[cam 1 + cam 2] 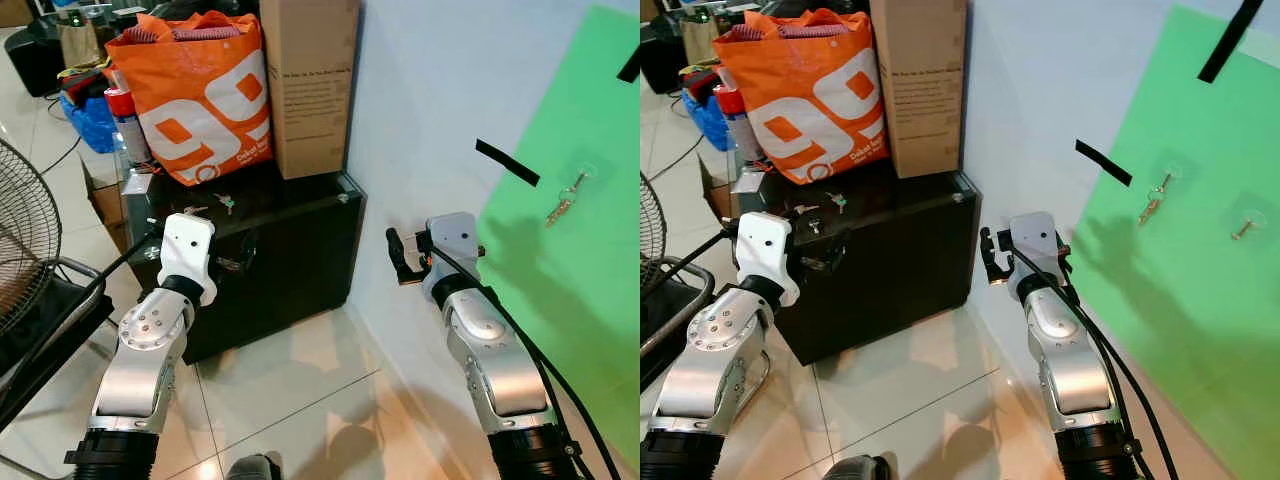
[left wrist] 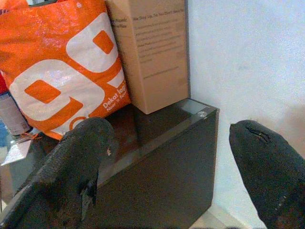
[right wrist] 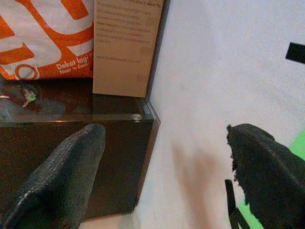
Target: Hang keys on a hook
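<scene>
Your right gripper hangs spread and empty below-left of the keys already dangling on their clear hook, and your left gripper gapes too, so lifting carelessly could knock them off.

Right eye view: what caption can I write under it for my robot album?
Keys hang on a hook on the green sheet while both open pincers, left and right, wait near the dark cabinet.

Orange bag: big "99", "Dekat lagi".
</scene>
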